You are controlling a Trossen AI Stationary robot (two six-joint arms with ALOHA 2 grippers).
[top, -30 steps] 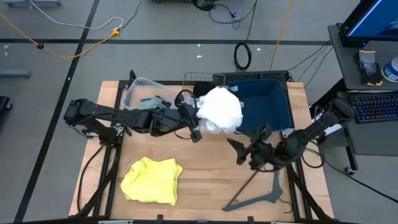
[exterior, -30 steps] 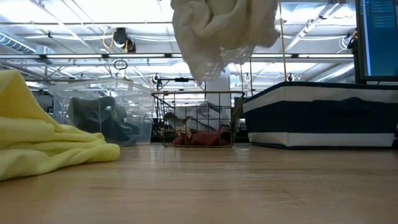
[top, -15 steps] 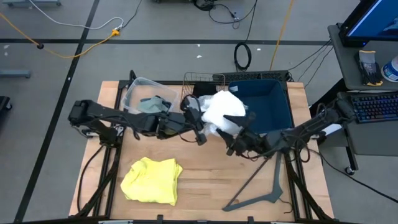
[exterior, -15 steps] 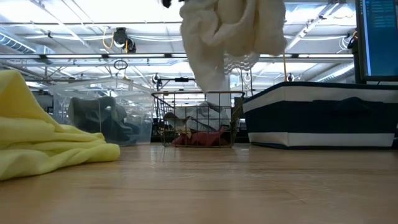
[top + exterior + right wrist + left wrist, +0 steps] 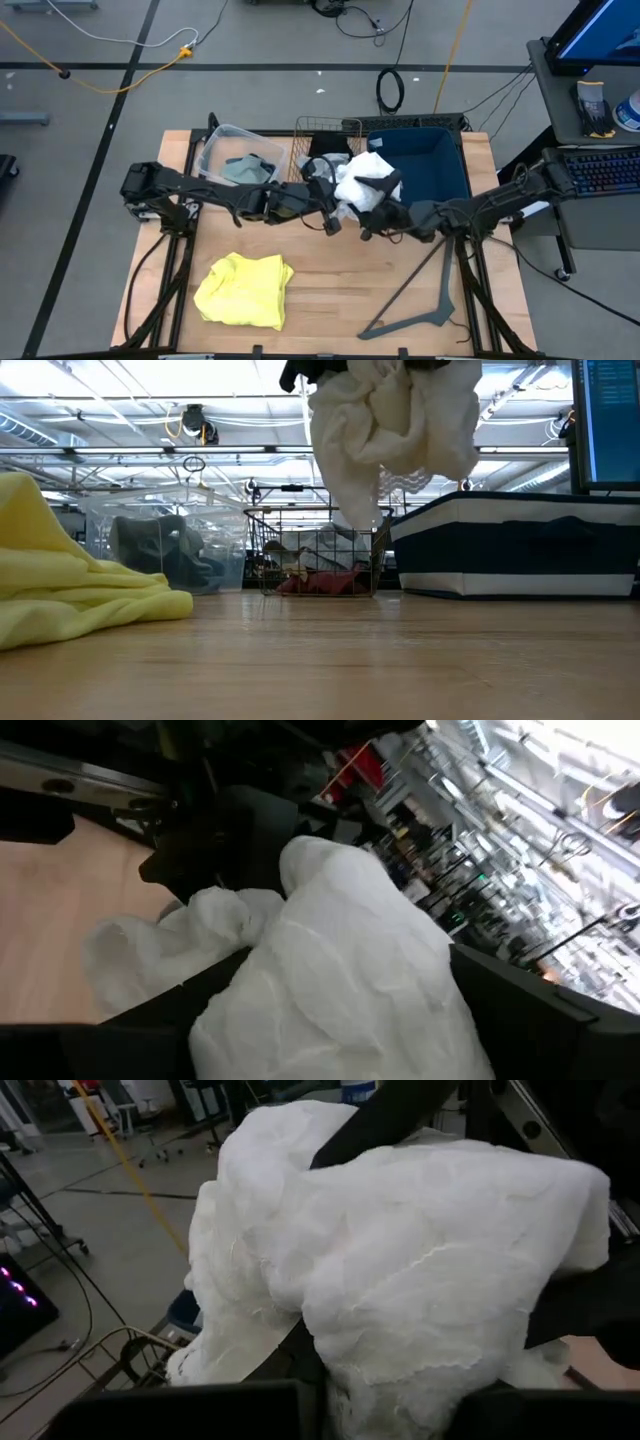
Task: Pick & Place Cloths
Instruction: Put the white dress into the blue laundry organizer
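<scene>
A: Since a second ago the right claw (image 5: 375,212) has come in from the table's right side and now meets the left claw (image 5: 333,203) at the white cloth (image 5: 362,184); the bundle has shifted a little toward the blue bin (image 5: 440,165).

B: Who has hold of it?

A: The left claw is closed on the cloth, which hangs clear of the table (image 5: 330,290). The right claw's dark fingers (image 5: 180,995) lie against the cloth, but whether they grip it I cannot tell.

B: And the surroundings?

A: Bare wood below both claws. The yellow cloth (image 5: 245,288) lies well off on the left claw's side, the hanger (image 5: 420,300) beyond the right claw. Behind them stand a clear tub (image 5: 225,150) with a grey cloth (image 5: 245,170), and a wire basket (image 5: 315,550) with something maroon (image 5: 320,582). Behind that is a bright hall with ceiling trusses.

B: Anything hidden?

A: In the low view the cloth (image 5: 390,430) runs off the top edge, with only dark bits of the claws showing. It fills both wrist views.
</scene>
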